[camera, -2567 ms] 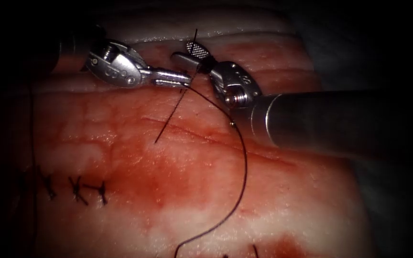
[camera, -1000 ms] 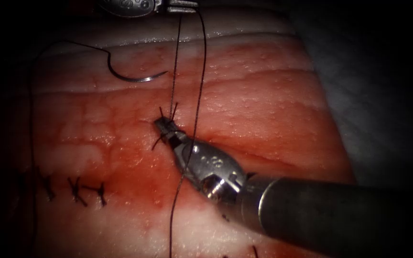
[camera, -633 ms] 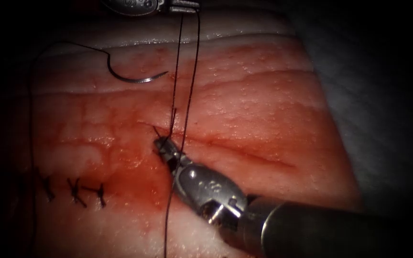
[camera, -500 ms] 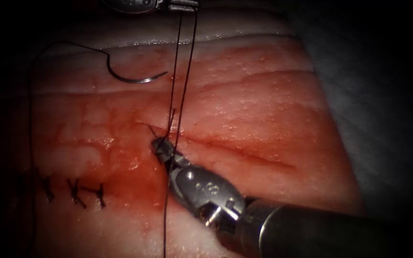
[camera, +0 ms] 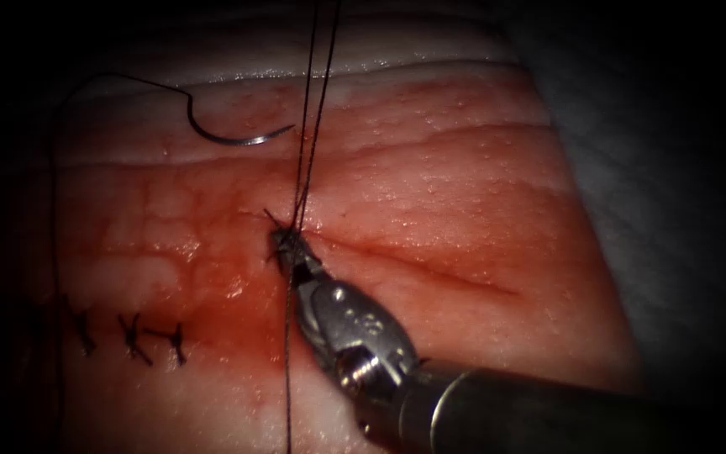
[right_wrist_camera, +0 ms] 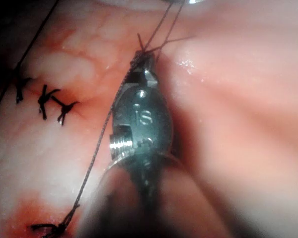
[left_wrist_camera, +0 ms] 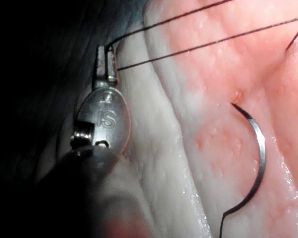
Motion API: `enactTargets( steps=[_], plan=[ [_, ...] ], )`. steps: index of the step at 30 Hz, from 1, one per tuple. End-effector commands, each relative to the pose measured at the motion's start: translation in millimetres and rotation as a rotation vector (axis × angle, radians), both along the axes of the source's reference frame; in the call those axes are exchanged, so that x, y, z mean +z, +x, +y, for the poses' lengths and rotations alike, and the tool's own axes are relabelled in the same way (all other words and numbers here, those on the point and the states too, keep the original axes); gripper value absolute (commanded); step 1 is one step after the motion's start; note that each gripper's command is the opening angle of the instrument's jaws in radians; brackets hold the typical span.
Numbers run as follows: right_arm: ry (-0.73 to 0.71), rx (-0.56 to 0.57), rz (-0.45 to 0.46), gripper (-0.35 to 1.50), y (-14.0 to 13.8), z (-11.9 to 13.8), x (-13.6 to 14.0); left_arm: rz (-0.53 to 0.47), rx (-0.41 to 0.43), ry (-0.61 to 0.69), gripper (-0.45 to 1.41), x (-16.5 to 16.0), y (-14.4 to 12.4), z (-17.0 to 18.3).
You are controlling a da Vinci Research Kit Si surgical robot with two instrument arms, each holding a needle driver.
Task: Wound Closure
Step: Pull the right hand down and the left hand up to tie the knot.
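Curved needle lying free on the tissue, above the cut and just left of the taut strands, not in the tissue and held by neither tool. Thin, bright steel arc, sharp tip pointing right, thread trailing from its blunt end. Probably stiff, light and slippery against smooth metal; best gripped across the body of the curve, away from the fragile point and the thread end. Same needle seen resting on pink tissue in the left wrist view.

Thread dark, fine, limp unless tensioned, apt to fray if crushed. Left tool with jaws together, clamped on the thread, two strands running off tight toward the cut. Right tool down at the cut's left end, jaws closed on the short thread end at the knot. Tissue soft, wet, smeared with red fluid; finished stitches lower left.
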State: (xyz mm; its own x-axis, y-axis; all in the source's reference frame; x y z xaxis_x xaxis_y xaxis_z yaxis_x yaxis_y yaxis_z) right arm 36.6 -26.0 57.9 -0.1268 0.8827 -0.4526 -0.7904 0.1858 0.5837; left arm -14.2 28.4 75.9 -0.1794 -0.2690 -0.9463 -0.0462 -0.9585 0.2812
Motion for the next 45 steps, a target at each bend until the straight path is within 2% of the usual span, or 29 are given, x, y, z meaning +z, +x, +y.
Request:
enactTargets(
  steps=[1,3,4,7,8,9,13,17,20,21,22,24,32,37,45],
  plan=[
    [0.026,0.019,0.028,-0.35,1.0,0.4,0.5,-0.010,0.006,-0.004,-0.45,0.2,-0.4,0.6],
    [0.131,0.095,0.120,-0.35,1.4,1.1,1.2,-0.027,0.019,-0.004,-0.45,-0.3,-0.2,0.1],
    [0.131,0.095,0.120,-0.35,1.4,1.1,1.2,-0.027,0.019,-0.004,-0.45,-0.3,-0.2,0.1],
    [0.299,0.152,0.220,-0.35,1.3,1.6,2.0,-0.029,0.022,-0.004,-0.45,-0.6,-0.1,-0.3],
    [0.398,0.186,0.277,-0.35,1.1,1.7,2.6,-0.029,0.025,-0.010,-0.45,-0.8,0.0,-0.5],
    [0.423,0.192,0.298,-0.35,1.0,1.7,2.8,-0.029,0.026,-0.010,-0.45,-0.8,0.1,-0.5],
    [0.418,0.177,0.301,-0.35,1.0,1.4,3.1,-0.029,0.028,-0.015,-0.45,-0.8,0.2,-0.4],
    [0.431,0.178,0.306,-0.35,1.2,0.8,2.1,-0.032,0.029,-0.026,-0.45,-0.8,0.4,0.4],
    [0.259,0.124,0.250,-0.35,1.4,0.7,1.0,-0.031,0.025,-0.024,-0.45,-1.0,0.6,1.1],
    [0.259,0.124,0.250,-0.35,1.4,0.7,1.0,-0.031,0.025,-0.024,-0.45,-1.0,0.6,1.1],
    [0.146,0.064,0.217,-0.35,1.6,0.5,0.5,-0.026,0.021,-0.028,-0.45,-0.9,0.4,1.4],
    [0.054,0.018,0.194,-0.35,1.8,0.3,0.3,-0.022,0.016,-0.037,-0.45,-0.8,0.0,1.9],
    [-0.012,-0.022,0.174,-0.35,2.2,-0.1,-0.3,-0.009,-0.002,-0.063,-0.45,-0.6,-1.2,3.5],
    [-0.042,-0.047,0.156,-0.35,2.5,-0.4,-0.6,-0.006,-0.032,-0.084,-0.45,-0.2,-2.8,5.6],
    [-0.032,-0.079,0.144,-0.35,3.2,-1.5,-0.8,-0.008,-0.067,-0.102,-0.45,0.3,-3.4,8.3]
  ],
)
